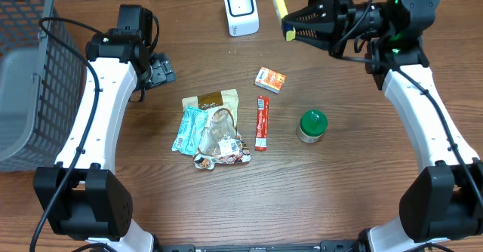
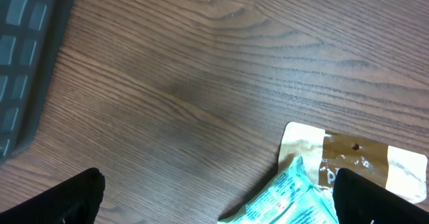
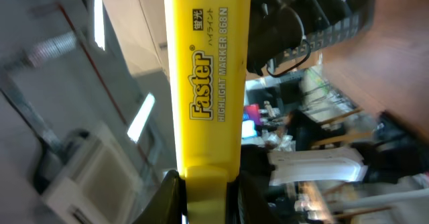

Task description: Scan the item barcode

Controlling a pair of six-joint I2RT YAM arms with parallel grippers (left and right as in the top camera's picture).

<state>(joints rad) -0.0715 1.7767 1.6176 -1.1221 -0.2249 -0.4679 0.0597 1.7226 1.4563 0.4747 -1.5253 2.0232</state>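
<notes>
My right gripper (image 1: 290,27) is raised at the back of the table and shut on a yellow highlighter marker (image 1: 280,4), just right of the white barcode scanner (image 1: 241,9). In the right wrist view the highlighter (image 3: 204,83) stands up from between the fingers of the right gripper (image 3: 206,198), its "Faster" print facing the camera. My left gripper (image 1: 158,71) is open and low at the left, holding nothing. In its wrist view the left gripper (image 2: 218,200) has a teal packet (image 2: 295,194) lying between its wide jaws on the table.
A pile of snack packets (image 1: 215,131) lies mid-table, with a cream and brown packet (image 2: 362,150) under a teal one. Near it are a red stick packet (image 1: 261,122), a small orange box (image 1: 270,79) and a green-lidded jar (image 1: 312,126). A grey basket (image 1: 26,63) stands at the left edge.
</notes>
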